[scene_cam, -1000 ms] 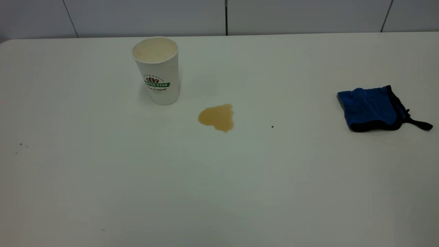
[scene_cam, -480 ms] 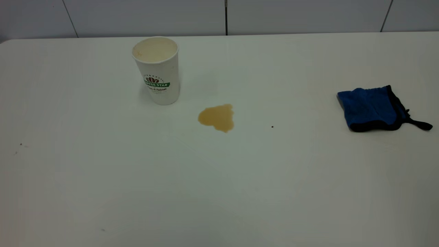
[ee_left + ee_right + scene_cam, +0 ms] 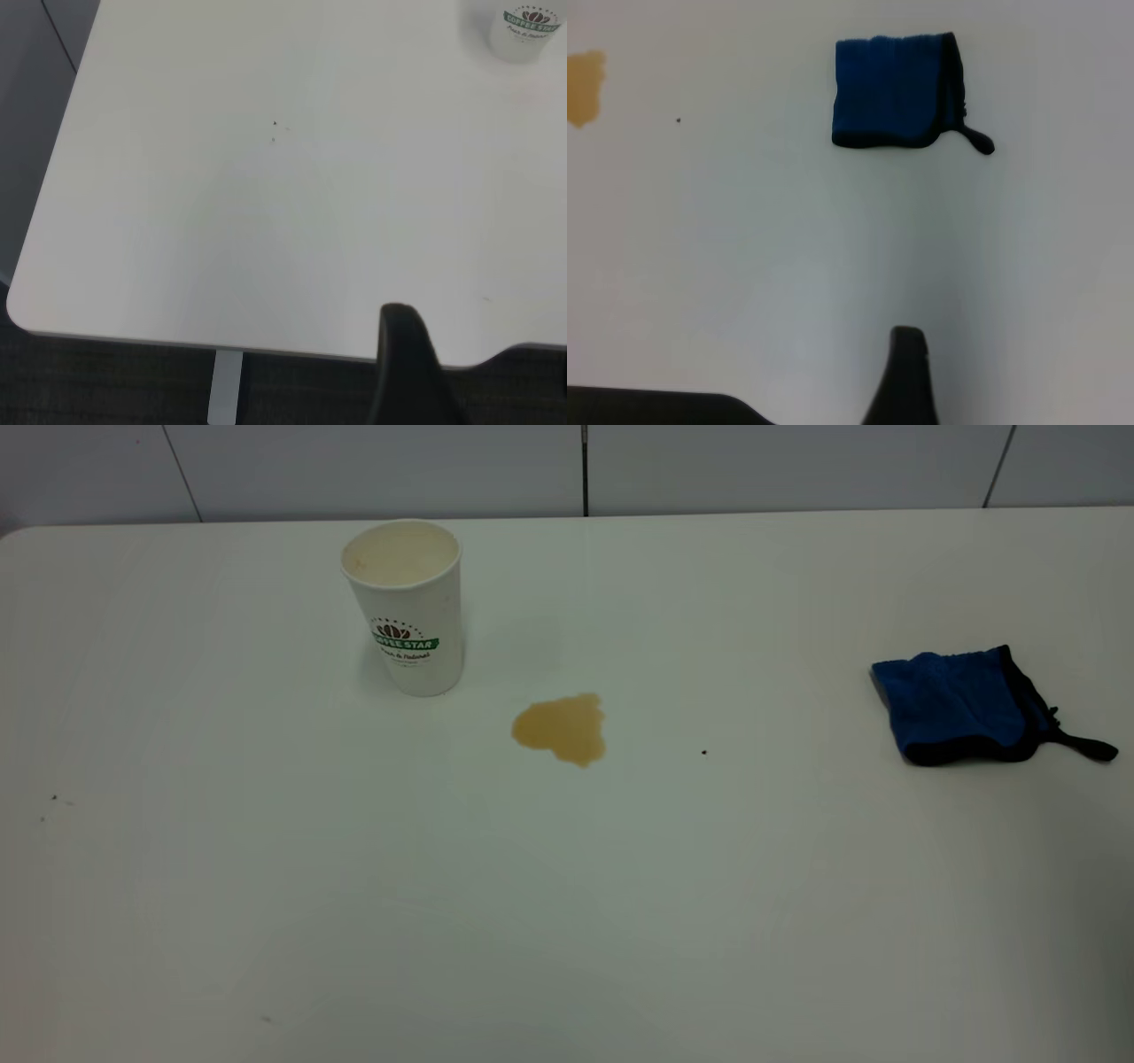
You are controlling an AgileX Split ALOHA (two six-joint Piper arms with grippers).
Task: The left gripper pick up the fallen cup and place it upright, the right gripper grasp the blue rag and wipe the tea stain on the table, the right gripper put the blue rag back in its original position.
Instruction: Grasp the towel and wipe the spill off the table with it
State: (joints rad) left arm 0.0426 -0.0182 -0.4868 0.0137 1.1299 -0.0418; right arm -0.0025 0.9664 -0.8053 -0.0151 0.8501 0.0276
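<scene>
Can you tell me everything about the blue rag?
The blue rag is a soft, fuzzy-looking cloth, folded into a rough square with black trim along its edges and a small black loop sticking out at one corner. It lies flat on the off-white table, at the right side in the exterior view, well apart from the light-brown tea stain. Nothing touches it but the table.

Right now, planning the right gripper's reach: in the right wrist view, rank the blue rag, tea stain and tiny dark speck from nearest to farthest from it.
Measured from the right gripper:
1. blue rag, on the right side.
2. dark speck, between rag and stain.
3. tea stain, on the left side, cut by this view's edge.
</scene>
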